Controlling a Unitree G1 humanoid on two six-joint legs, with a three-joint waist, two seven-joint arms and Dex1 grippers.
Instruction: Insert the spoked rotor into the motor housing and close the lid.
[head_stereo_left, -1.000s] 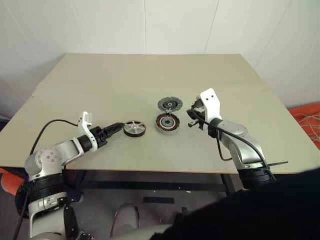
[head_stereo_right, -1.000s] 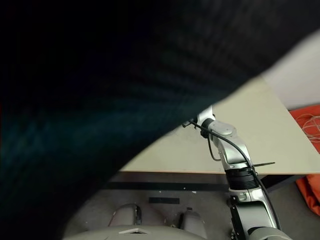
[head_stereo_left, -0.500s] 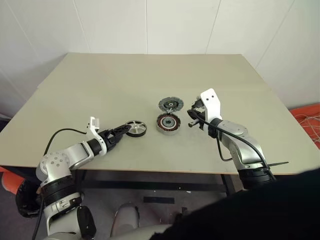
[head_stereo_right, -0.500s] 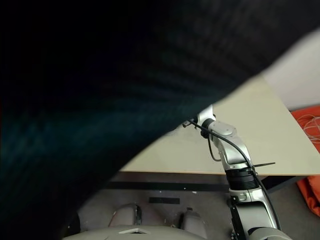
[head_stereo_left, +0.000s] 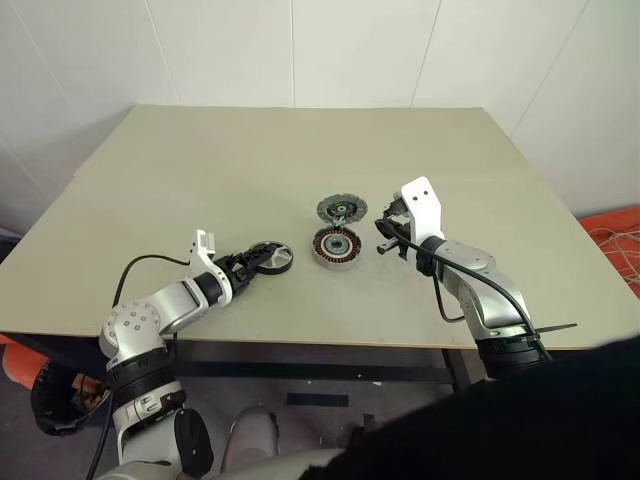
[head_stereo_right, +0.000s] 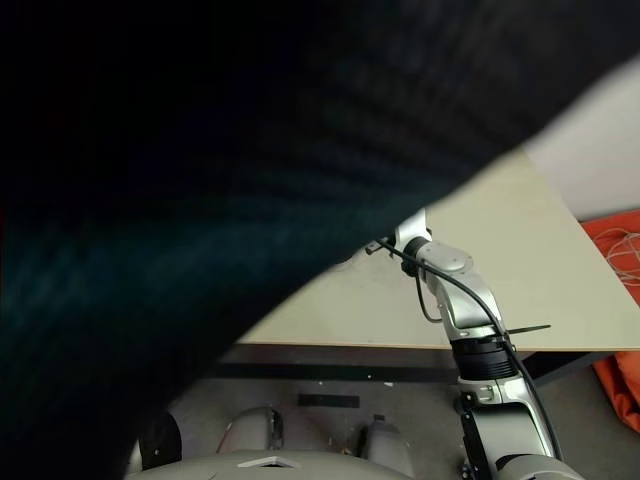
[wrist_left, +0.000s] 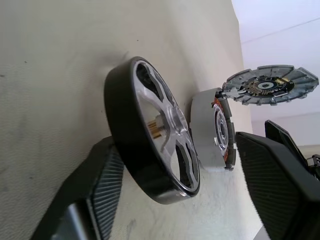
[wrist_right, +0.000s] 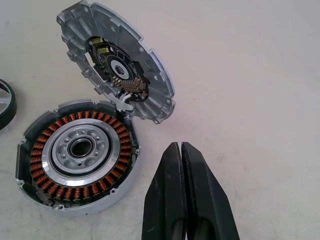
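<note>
Three motor parts lay near the middle of the table (head_stereo_left: 200, 170). The rotor (wrist_left: 150, 145) sat between the left gripper's (head_stereo_left: 243, 265) parted fingers (wrist_left: 102, 187); whether they pressed its rim could not be told. Just beside it was the housing (wrist_right: 77, 157), with the lid (wrist_right: 117, 67) tilted open at its far edge. The right gripper (wrist_right: 185, 195), fingers shut and empty, hovered near the housing.
</note>
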